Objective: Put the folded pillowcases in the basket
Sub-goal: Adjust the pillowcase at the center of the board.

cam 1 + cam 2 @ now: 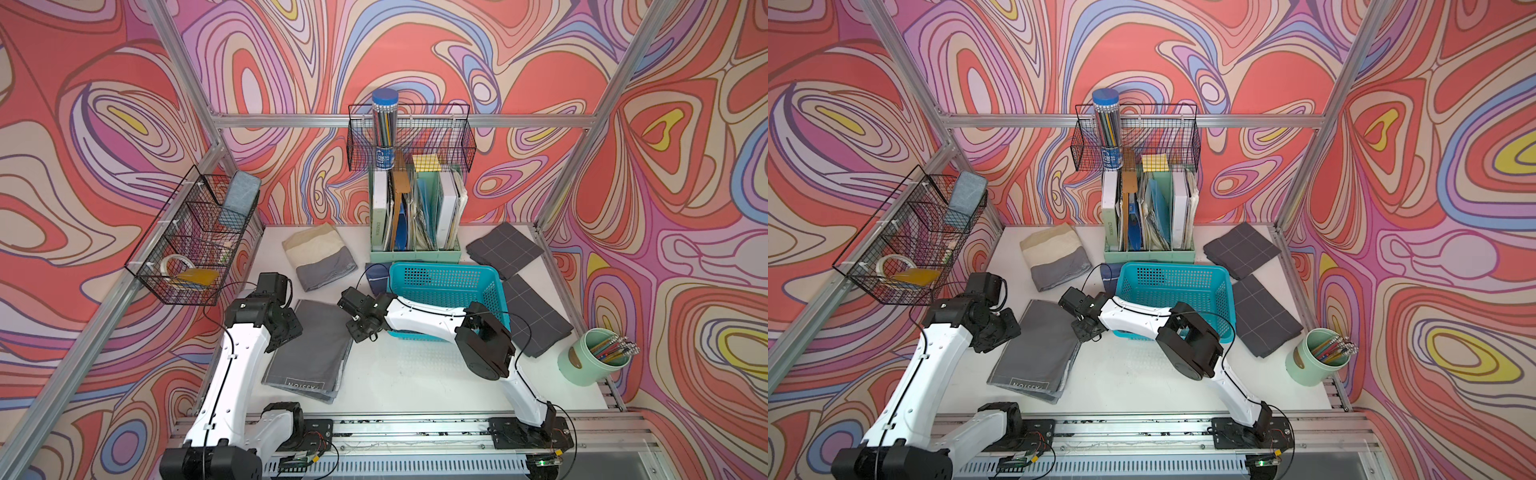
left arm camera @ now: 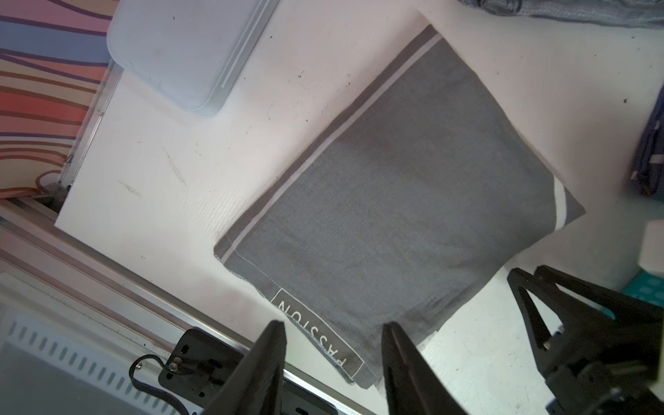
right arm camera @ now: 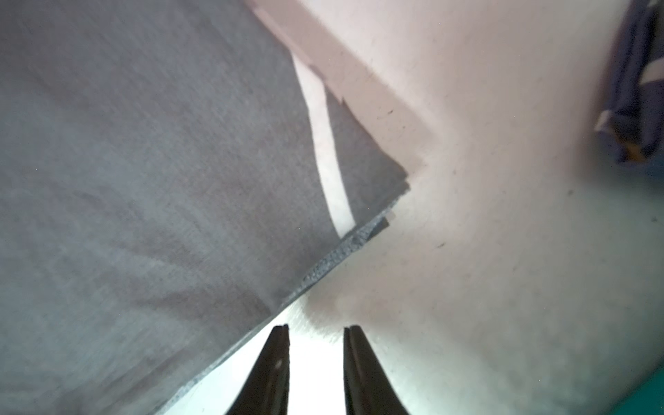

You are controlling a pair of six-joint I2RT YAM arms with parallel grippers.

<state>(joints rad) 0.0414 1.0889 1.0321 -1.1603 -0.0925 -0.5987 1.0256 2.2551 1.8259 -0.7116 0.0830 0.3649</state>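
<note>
grey pillowcase (image 1: 309, 345) lies flat, long axis near-to-far, label (image 1: 304, 384) end nearest

Bright, even light from overhead, with soft shadows on the table (image 1: 415, 382) just beside the basket (image 1: 444, 266). Both top views bow at their edges. The right wrist picture is smeared, glaring white close up

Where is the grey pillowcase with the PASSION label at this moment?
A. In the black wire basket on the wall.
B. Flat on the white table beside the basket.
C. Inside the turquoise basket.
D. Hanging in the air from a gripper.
B: in both top views the grey pillowcase lies flat on the white table, beside the turquoise basket and outside its rim.
</note>
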